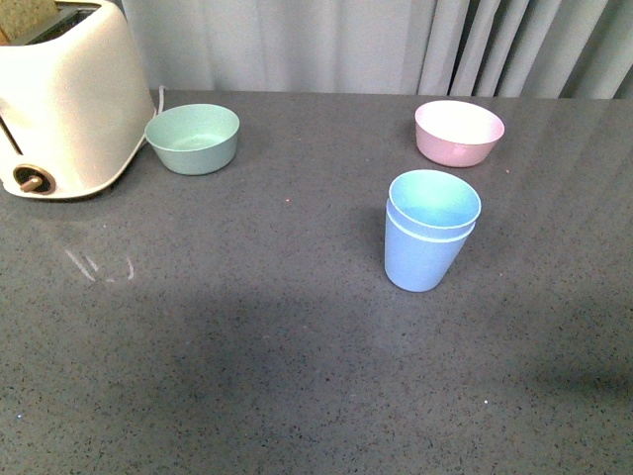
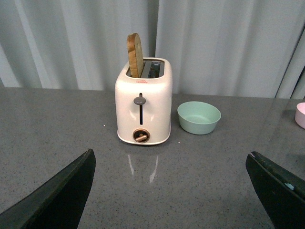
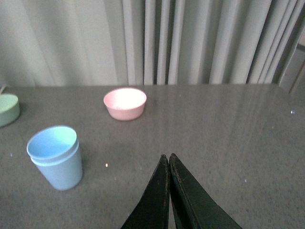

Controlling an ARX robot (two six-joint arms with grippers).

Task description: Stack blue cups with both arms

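The two blue cups (image 1: 429, 233) stand nested one inside the other, upright on the grey table right of centre; the right wrist view shows the same stack (image 3: 55, 157). Neither arm appears in the front view. My left gripper (image 2: 171, 164) is open, its fingers (image 2: 62, 191) spread wide over bare table, facing the toaster, with nothing between them. My right gripper (image 3: 168, 156) is shut and empty, its tips pressed together, well apart from the cup stack.
A cream-white toaster (image 1: 64, 99) with a slice of bread sits at the far left, a mint-green bowl (image 1: 193, 139) beside it. A pink bowl (image 1: 458, 132) stands behind the cups. Grey curtains hang along the table's back edge.
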